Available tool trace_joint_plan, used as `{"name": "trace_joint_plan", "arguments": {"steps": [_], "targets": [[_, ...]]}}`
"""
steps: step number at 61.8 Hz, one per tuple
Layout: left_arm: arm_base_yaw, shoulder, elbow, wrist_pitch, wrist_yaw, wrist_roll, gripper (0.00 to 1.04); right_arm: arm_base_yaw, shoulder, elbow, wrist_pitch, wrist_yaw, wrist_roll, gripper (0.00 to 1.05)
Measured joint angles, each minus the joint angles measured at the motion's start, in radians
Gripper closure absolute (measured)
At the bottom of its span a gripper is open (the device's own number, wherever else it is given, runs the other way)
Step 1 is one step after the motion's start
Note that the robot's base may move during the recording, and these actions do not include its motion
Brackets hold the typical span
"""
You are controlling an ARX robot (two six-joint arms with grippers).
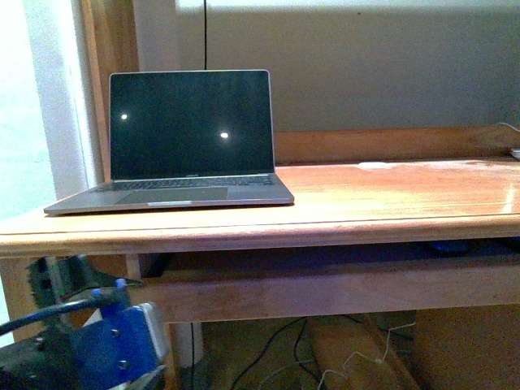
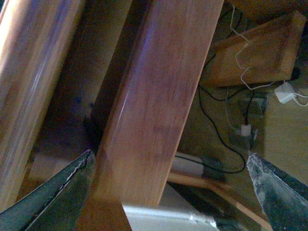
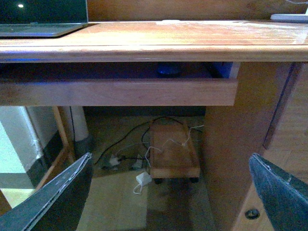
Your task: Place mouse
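Wooden desk (image 1: 366,203), glossy top. Open laptop (image 1: 191,134) with a dark screen sits at the left end of the tabletop, its base close to the front edge. Small white disc (image 1: 374,166) lies by the rear edge, right of centre.

Mouse (image 3: 169,69) is not on the tabletop. It sits in the pull-out shelf (image 3: 120,91) under the front edge, toward the right end. It is dim there, a low dark dome with a bluish sheen, so it is probably the mouse; the front view shows the same shape (image 1: 447,246) in shadow.

Left gripper (image 2: 169,156) has its jaws spread wide with nothing between them. It is low beside the desk's underside rail, below the laptop end. Blue housing of the left arm (image 1: 118,337) shows under the front-left corner.

Right gripper (image 3: 171,156) also has its jaws spread and holds nothing. It is in front of the desk, lower than the shelf and well apart from the mouse.

Cables (image 3: 130,159) and a small wooden trolley (image 3: 173,154) are on the floor under the desk.
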Motion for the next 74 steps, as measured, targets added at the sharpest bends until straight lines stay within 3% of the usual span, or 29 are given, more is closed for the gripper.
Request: {"name": "trace_joint_plan", "arguments": {"steps": [13,25,30,39,48,56,65,71,73,74], "targets": [[-0.011,0.144,0.161,0.065,0.027,0.102,0.08,0.0,0.0,0.0,0.0,0.0,0.0,0.07],[-0.01,0.213,0.249,-0.04,0.037,0.167,0.08,0.0,0.0,0.0,0.0,0.0,0.0,0.07],[-0.011,0.182,0.253,-0.161,0.015,0.173,0.08,0.0,0.0,0.0,0.0,0.001,0.0,0.07],[-0.025,0.056,0.244,-0.527,0.021,0.101,0.08,0.0,0.0,0.0,0.0,0.0,0.0,0.07],[-0.03,-0.138,0.172,-0.85,0.128,-0.09,0.07,0.0,0.0,0.0,0.0,0.0,0.0,0.07],[-0.034,-0.283,0.062,-0.902,0.208,-0.292,0.07,0.0,0.0,0.0,0.0,0.0,0.0,0.07],[-0.037,-0.458,-0.031,-0.912,0.274,-0.684,0.07,0.0,0.0,0.0,0.0,0.0,0.0,0.07],[-0.038,-0.566,-0.077,-0.933,0.235,-0.939,0.08,0.0,0.0,0.0,0.0,0.0,0.0,0.07],[-0.051,-0.589,-0.106,-0.873,0.155,-0.974,0.11,0.0,0.0,0.0,0.0,0.0,0.0,0.07],[-0.067,-0.614,-0.154,-0.758,0.014,-1.022,0.15,0.0,0.0,0.0,0.0,0.0,0.0,0.07]]}}
